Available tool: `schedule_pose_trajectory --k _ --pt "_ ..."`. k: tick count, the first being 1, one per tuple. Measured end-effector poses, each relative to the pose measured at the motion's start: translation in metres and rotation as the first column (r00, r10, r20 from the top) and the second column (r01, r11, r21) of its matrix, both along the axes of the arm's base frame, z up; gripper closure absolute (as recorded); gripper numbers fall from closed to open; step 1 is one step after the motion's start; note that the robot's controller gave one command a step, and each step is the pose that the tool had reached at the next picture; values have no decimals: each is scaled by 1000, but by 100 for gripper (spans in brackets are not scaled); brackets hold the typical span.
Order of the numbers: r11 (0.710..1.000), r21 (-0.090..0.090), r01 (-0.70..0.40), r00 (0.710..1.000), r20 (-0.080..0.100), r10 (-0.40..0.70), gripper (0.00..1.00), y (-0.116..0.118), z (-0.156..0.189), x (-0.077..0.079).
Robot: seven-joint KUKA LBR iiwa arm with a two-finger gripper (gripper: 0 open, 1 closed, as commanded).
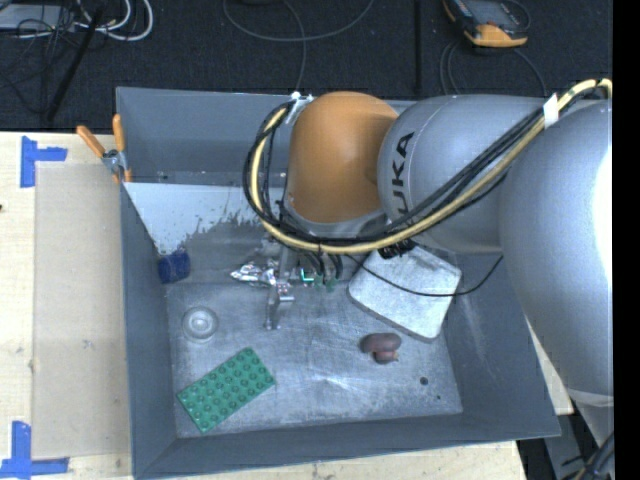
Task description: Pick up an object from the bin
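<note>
Near the bin's point(330, 398) middle hangs the gripper point(274, 293), spread or pressed I cannot tell; a clear round cap point(200, 323) lies lower left.

Clear round cap point(200, 323) lies near flat green studded plate point(225, 388)

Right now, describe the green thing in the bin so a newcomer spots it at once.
Start at the grey metal bin and look to its floor's lower-left corner. A flat green plate lies there at a slant. Only it is rectangular with rows of studs, unlike the clear round cap above it.
</note>
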State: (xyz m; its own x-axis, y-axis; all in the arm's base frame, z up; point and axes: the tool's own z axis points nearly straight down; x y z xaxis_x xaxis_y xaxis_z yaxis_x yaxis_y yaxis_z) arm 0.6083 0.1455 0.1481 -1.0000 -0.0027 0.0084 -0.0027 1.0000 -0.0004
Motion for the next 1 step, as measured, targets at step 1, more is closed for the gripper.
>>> schedule_pose_trajectory --k 1 --pt "993 3 116 993 13 -116 0 17 -73 -80"
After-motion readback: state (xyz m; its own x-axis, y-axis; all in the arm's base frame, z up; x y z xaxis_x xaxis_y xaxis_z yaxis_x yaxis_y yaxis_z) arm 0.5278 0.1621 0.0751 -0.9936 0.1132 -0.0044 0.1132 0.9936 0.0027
